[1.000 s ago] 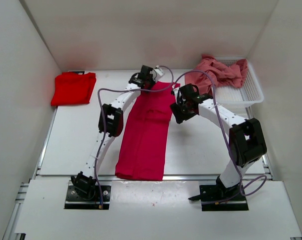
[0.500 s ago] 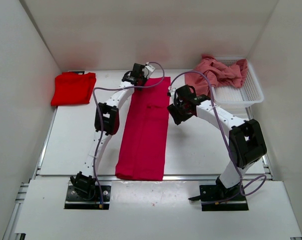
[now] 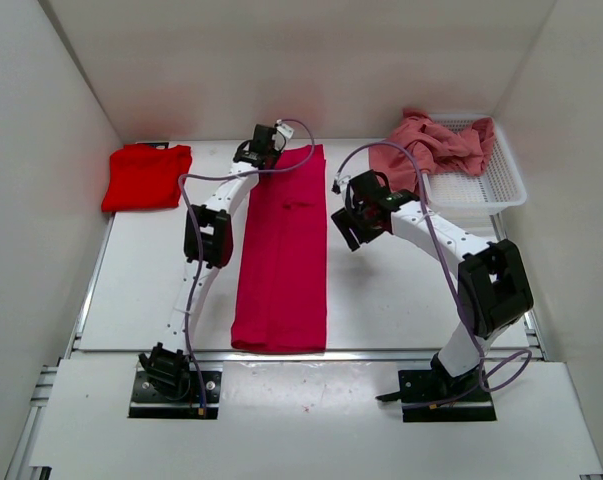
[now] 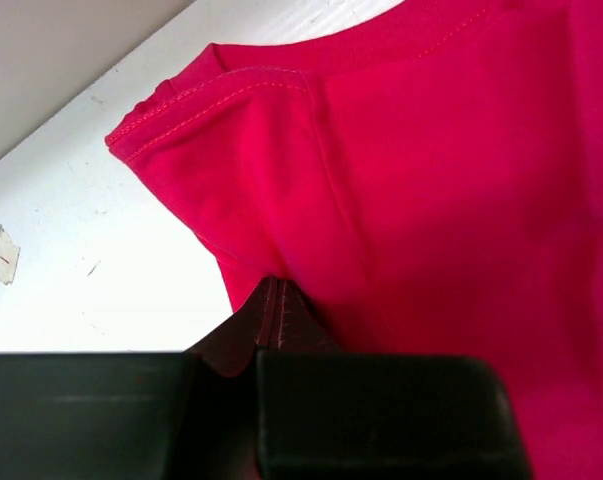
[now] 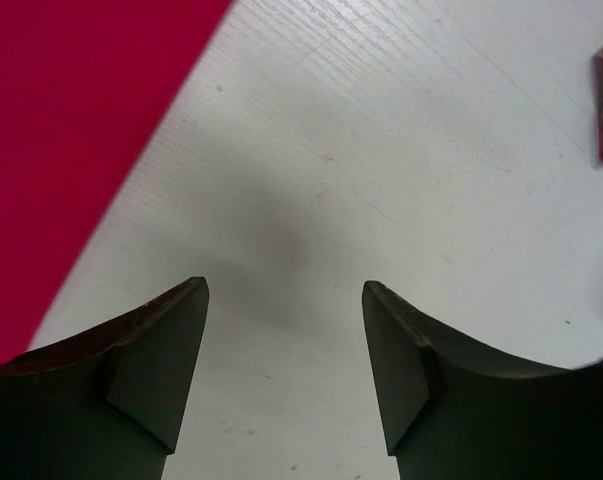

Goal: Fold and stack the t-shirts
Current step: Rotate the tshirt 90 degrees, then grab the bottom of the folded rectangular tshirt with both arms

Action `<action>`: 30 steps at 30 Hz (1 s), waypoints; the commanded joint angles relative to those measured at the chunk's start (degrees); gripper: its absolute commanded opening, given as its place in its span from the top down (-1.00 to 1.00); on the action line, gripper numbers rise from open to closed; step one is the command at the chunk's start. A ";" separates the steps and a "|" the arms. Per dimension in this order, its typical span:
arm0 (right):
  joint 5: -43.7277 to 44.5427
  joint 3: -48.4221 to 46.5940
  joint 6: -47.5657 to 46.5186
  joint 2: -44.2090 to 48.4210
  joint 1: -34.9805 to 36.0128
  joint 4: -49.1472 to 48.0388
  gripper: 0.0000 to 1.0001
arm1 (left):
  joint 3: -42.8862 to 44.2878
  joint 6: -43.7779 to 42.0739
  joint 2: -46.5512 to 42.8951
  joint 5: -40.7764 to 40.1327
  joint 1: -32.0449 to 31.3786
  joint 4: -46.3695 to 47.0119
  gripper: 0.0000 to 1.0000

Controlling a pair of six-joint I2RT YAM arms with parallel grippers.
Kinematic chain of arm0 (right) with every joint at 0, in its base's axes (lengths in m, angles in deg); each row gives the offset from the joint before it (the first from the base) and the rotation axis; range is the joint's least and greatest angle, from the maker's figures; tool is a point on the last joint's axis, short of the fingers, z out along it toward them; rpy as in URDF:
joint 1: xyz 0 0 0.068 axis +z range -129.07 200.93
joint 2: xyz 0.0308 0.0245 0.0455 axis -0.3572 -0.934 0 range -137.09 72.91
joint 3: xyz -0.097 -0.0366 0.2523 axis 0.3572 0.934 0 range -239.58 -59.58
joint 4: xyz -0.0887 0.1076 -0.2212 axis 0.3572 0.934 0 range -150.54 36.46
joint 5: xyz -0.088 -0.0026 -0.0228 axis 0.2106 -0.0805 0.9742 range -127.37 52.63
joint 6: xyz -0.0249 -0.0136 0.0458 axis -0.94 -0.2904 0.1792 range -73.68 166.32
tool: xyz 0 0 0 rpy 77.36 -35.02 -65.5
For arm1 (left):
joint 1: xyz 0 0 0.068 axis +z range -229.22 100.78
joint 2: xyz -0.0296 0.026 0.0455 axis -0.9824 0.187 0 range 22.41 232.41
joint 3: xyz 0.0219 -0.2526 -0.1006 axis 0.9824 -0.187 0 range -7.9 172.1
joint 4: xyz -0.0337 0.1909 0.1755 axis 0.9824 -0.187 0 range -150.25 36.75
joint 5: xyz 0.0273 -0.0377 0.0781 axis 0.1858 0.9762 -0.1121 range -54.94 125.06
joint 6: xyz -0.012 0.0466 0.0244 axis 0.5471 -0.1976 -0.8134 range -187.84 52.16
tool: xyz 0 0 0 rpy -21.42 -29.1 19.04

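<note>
I see the long crimson-magenta cotton t-shirt [image 3: 281,260] lying as a flat strip on the white table [image 3: 401,290]. My right gripper [image 5: 286,290] stands open over bare table, with the strip's edge just left of its jaws. Farther on, my left gripper [image 4: 271,300] is pinched closed on the shirt's far left corner. Well left of those jaws sits a folded bright red t-shirt [image 3: 146,177]. Well to their right, a dusty salmon t-shirt [image 3: 436,145] is heaped in a white mesh basket [image 3: 491,185].

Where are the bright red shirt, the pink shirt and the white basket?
bright red shirt [image 3: 146,177]: top view, middle of the folded cloth.
pink shirt [image 3: 436,145]: top view, crumpled heap's middle.
white basket [image 3: 488,182]: top view, bare mesh near its front rim.
</note>
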 commanded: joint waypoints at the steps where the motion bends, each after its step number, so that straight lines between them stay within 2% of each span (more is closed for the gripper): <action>1: -0.57 -3.13 -0.14 1.13 0.66 -0.08 -0.26 | 2.91 0.10 0.37 -1.59 0.61 2.13 1.00; 2: -0.84 -3.23 0.38 0.78 0.23 0.26 -0.29 | 3.17 0.36 0.11 -1.94 0.79 1.70 1.00; 4: -2.58 -3.84 0.30 1.30 0.40 0.53 -0.36 | 4.92 1.33 -0.50 -0.55 1.05 -0.58 0.57; 5: -3.73 -3.84 0.30 1.83 0.49 0.88 -0.39 | 5.72 2.03 -1.90 -0.01 1.05 -1.55 0.14; 6: -4.70 -3.41 0.65 2.18 0.40 1.06 -0.42 | 5.81 2.21 -3.56 0.17 1.05 -2.34 -0.56; 7: -5.23 -2.80 1.17 3.05 0.58 1.32 -0.42 | 5.90 2.65 -4.62 0.69 0.97 -3.74 -0.95; 12: -8.74 2.56 2.32 9.64 0.23 1.67 -0.49 | 3.53 7.74 -16.82 1.40 0.35 -9.46 -0.95; 14: -11.11 5.80 2.93 14.38 -0.12 2.37 -0.49 | -1.81 10.37 -22.46 2.10 0.27 -11.75 -0.97; 16: -15.06 8.70 3.72 17.47 -1.61 2.37 -0.47 | -9.63 11.52 -32.88 2.97 -0.17 -12.63 -0.98; 17: -17.43 10.99 3.99 19.56 -2.40 2.64 -0.39 | -17.23 12.22 -36.15 4.81 -0.18 -12.90 -0.97; 19: -18.85 14.25 6.44 22.56 -2.41 2.38 -0.23 | -37.76 12.41 -50.09 9.11 0.08 -12.29 -0.97; 20: -19.38 16.78 7.67 23.70 -1.54 2.29 -0.19 | -43.26 12.58 -57.91 12.61 0.35 -11.24 -0.97; 21: -19.64 19.16 10.38 24.85 -0.49 2.37 -0.15 | -54.89 12.49 -61.73 16.30 1.05 -9.66 -0.97; 22: -20.00 20.05 11.71 25.90 0.83 2.38 -0.13 | -65.97 11.54 -69.68 17.73 1.66 -9.04 -0.98; 23: -21.65 22.15 12.60 26.17 2.67 2.11 -0.13 | -70.61 11.00 -77.33 20.70 1.93 -8.16 -0.98; 25: -22.63 24.10 15.40 26.79 5.05 1.41 -0.14 | -84.39 9.95 -85.44 21.26 0.36 -10.77 -0.98; 26: -23.42 24.80 16.11 26.44 5.49 0.54 -0.14 | -86.19 10.55 -89.67 21.00 -0.69 -13.05 -0.97; 28: -25.35 25.77 19.36 24.87 5.77 -1.14 -0.12 | -93.21 12.57 -93.03 24.15 -1.85 -16.67 -0.96; 30: -26.33 26.39 21.21 23.20 7.33 -3.76 -0.13 | -98.74 15.11 -96.99 30.63 1.03 -18.17 -0.91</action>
